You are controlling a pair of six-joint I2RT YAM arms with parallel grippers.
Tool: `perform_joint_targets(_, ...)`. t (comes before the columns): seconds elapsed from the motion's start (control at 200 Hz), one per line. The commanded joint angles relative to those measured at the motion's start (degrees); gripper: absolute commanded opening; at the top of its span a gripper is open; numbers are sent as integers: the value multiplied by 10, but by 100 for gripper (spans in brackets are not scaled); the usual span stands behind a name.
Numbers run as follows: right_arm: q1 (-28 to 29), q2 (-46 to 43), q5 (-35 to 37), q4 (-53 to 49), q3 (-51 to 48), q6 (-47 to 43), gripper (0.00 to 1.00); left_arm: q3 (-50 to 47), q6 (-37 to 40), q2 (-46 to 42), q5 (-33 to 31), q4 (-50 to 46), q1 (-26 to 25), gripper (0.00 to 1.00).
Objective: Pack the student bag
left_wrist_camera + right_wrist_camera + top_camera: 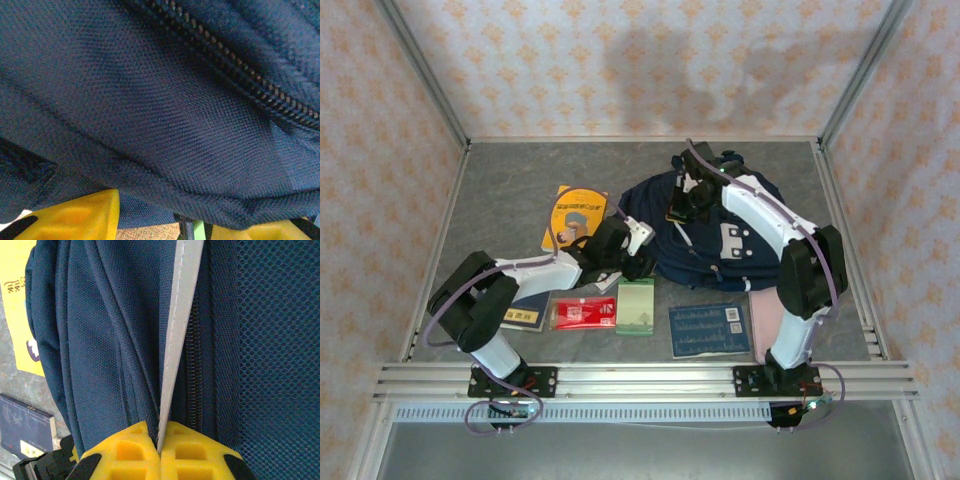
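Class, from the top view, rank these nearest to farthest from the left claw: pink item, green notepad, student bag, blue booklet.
1. student bag: against the left claw.
2. green notepad: just nearer the viewer.
3. blue booklet: farther right, same row.
4. pink item: rightmost of all.

We see a navy bag (665,215) with a grey stripe (177,340), a yellow book (570,215), red packet (584,314), green pad (636,305), blue booklet (710,330), plus a mottled grey counter (520,180).
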Motion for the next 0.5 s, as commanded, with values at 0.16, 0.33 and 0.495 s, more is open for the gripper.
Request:
perform_joint_targets(0.16,-1,-23,-51,-28,27,14,0,-8,48,32,41,46,-2,37)
perform_joint_targets(0.33,-1,-18,-55,-27,29,15,0,3,42,48,29,49,-1,9)
perform_joint_targets(0.495,-4,-14,-34,-39,28,0,0,-1,45,19,14,36,-1,0)
